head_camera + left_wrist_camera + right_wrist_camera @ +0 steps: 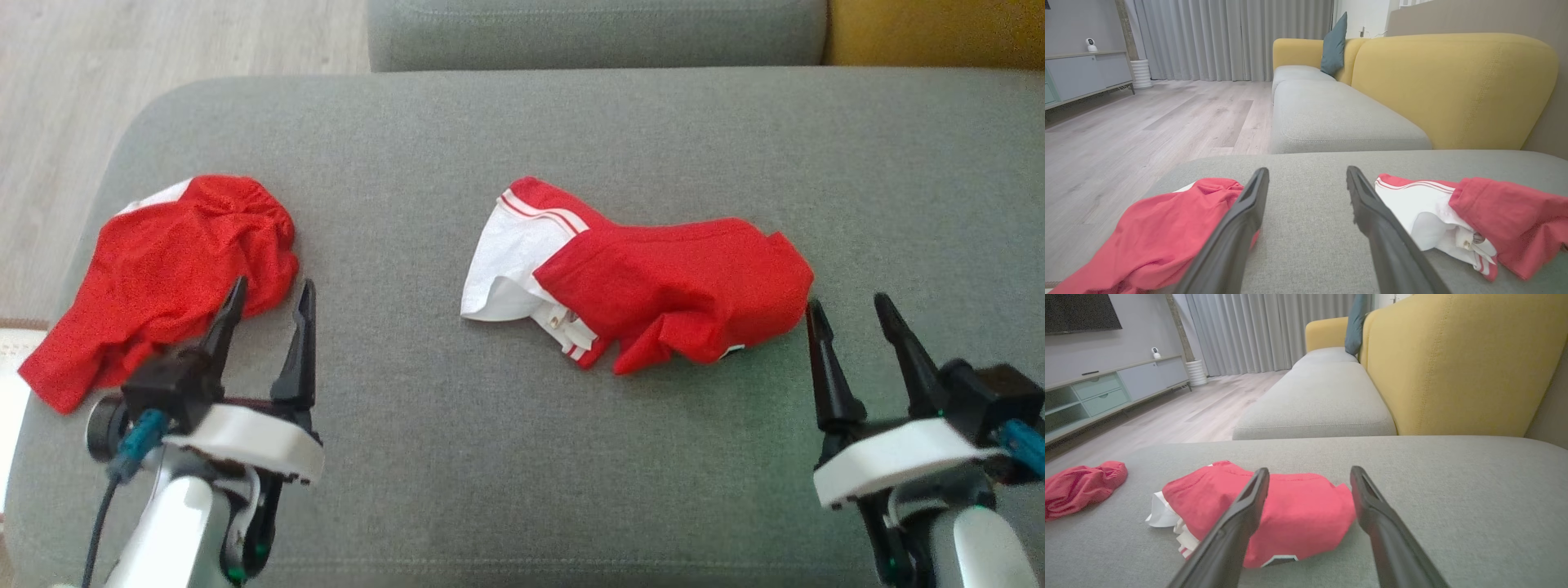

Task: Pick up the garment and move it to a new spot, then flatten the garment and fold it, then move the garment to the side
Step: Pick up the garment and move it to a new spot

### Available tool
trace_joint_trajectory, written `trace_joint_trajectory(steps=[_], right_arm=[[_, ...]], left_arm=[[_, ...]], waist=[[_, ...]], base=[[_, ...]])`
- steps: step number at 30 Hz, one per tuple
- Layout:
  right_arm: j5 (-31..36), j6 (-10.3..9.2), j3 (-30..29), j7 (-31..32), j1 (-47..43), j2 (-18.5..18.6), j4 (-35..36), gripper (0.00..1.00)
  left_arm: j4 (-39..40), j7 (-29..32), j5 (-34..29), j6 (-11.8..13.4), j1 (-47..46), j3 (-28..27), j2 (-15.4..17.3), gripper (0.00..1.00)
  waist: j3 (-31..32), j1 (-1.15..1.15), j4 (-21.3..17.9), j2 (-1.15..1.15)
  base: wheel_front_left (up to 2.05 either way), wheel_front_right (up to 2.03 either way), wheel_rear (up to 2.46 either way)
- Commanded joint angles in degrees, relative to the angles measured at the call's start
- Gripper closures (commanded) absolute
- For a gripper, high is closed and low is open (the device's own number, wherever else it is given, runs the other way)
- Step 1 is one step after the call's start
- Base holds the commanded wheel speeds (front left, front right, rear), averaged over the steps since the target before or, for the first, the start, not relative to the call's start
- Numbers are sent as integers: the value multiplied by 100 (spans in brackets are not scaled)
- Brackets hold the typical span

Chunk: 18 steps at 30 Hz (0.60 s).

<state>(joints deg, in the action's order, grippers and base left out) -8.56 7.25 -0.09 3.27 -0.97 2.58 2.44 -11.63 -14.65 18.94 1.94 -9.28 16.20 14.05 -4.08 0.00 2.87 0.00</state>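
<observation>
Grey woven-fabric sofa cushion point(522, 457) carries both items. One crumpled red-and-white garment with striped trim point(653, 286) lies bunched at the cushion centre. One crumpled plain red garment point(171, 269) lies at the left edge. Left pincer point(273, 283): fingers apart, empty, just beside the plain red garment. Right pincer point(847, 301): fingers apart, empty, just beside the right end of the centre garment.

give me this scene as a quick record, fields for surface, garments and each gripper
surface: grey cushion
middle garment: red and white garment, crumpled, lying on the cushion
left garment: red garment, crumpled, near the cushion's left edge
left gripper: open, empty, by the red garment's right edge
right gripper: open, empty, at the middle garment's right end
</observation>
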Motion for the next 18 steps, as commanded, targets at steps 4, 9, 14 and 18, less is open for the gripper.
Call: trace_joint_trajectory(steps=[4,9,14,18], right_arm=[[82,24,89,75,-46,30,258,0],[113,24,51,169,-228,30,339,0],[106,24,28,243,-351,30,407,0],[88,24,44,268,-377,30,435,0]], left_arm=[[116,-34,-106,-5,-34,-177,171,0],[72,-28,-119,21,153,-119,177,0],[80,34,-138,46,235,-53,204,0],[96,66,-130,90,241,-55,223,0]], waist=[[151,0,-35,0],[337,0,-74,0],[422,0,-97,0],[431,0,-108,0]], base=[[0,0,0],[0,0,0],[0,0,0],[0,0,0]])
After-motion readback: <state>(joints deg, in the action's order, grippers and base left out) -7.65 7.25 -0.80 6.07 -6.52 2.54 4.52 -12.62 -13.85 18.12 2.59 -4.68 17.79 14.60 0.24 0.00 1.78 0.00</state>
